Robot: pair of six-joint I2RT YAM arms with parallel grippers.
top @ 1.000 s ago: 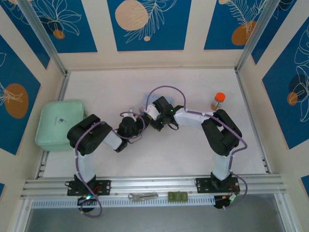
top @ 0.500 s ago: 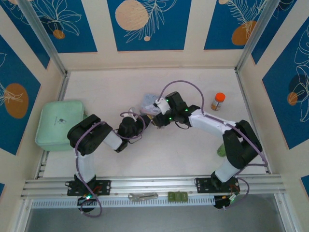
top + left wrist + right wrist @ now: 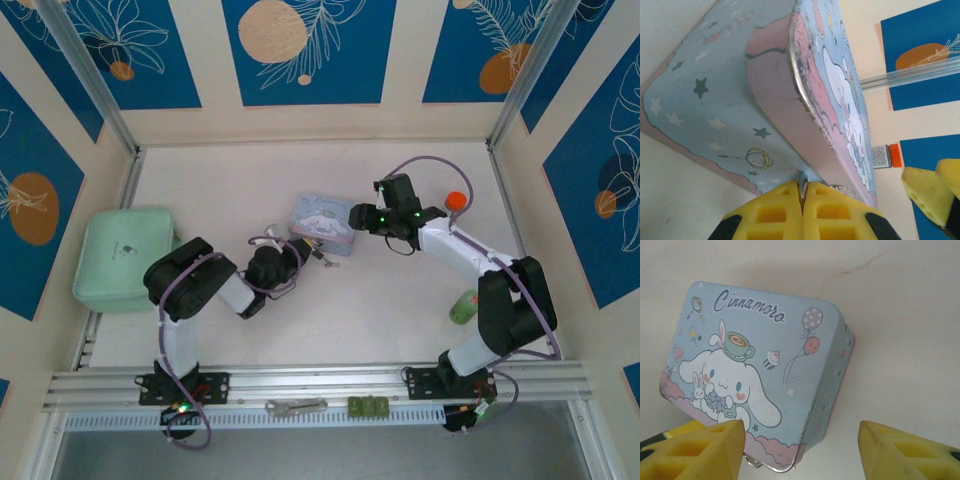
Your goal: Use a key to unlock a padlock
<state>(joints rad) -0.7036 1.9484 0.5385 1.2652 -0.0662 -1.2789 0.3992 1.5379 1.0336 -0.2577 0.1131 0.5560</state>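
Rail (image 3: pixel 330 378) at the near edge carries a silver metal piece (image 3: pixel 296 406) and a green block (image 3: pixel 367 406) side by side, between the two arm bases. Farther in, a green cylinder (image 3: pixel 463 306) stands on the tabletop (image 3: pixel 380 320) just beside the right arm.

Mid-tabletop, the left tool (image 3: pixel 304 252) reaches to the near left corner of the tin (image 3: pixel 325 225). Its yellow pads (image 3: pixel 775 215) are pressed together on a thin sliver (image 3: pixel 801 189) of metal. A small silvery ring (image 3: pixel 841 189) shows just beside the sliver, under the tin's rim. What the sliver belongs to cannot be told. From above, the padlock (image 3: pixel 322 258) is a small dark speck at the tin's near side, touching the left tool's tip.

The tin lies flat, lid up, with a white cartoon figure printed on it. Level with it, a mint case (image 3: pixel 125 258) lies at the left edge.

Beyond the tin's right end, the right tool (image 3: pixel 801 434) points at the tin. Its fingers are spread wide, gripping nothing, and it stands apart from the tin. An orange-capped bottle (image 3: pixel 455 202) stands just behind the right wrist, toward the far right corner.
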